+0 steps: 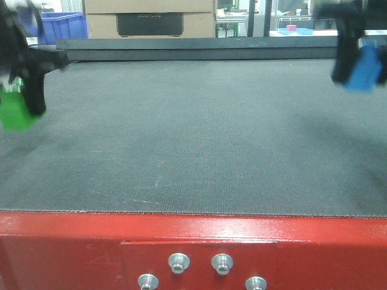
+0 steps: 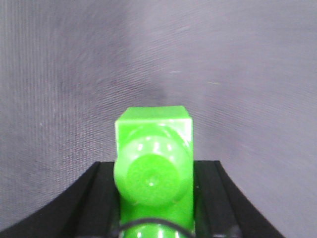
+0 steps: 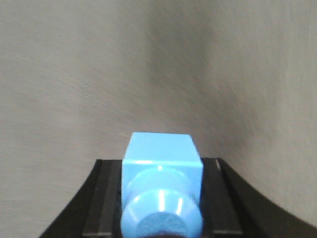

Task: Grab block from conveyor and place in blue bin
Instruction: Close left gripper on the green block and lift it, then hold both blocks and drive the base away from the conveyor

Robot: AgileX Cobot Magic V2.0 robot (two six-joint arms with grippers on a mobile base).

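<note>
In the front-facing view, the left gripper [image 1: 25, 99] was clenched on a green block [image 1: 17, 115], held clear above the conveyor belt [image 1: 199, 139]. The right gripper [image 1: 352, 63] grasped a blue block [image 1: 364, 69] higher over the belt's far side. Both looked blurred. The blue bin [image 1: 63, 27] sat well behind the left gripper, past the belt's back edge and beside a cardboard box [image 1: 151, 18]. The main risk seemed to be the long carry. The right arm's block looked to have the whole belt between it and the bin, so a swing across could bring the two arms together. A block shaken loose would likely land on the belt or its red frame [image 1: 193, 241]. In the left wrist view, the green block sat between the black fingers [image 2: 94, 198]. It was a glossy plastic cube with a rounded stud facing the camera and bright highlights, a slick surface that might slip under a light pinch. Only its lower part lay between the fingers, so the hold appeared shallow. In the right wrist view, the blue block was gripped the same way, a smooth sky-blue cube with a round stud, its top face beyond the fingers [image 3: 99, 198] over bare belt.
</note>
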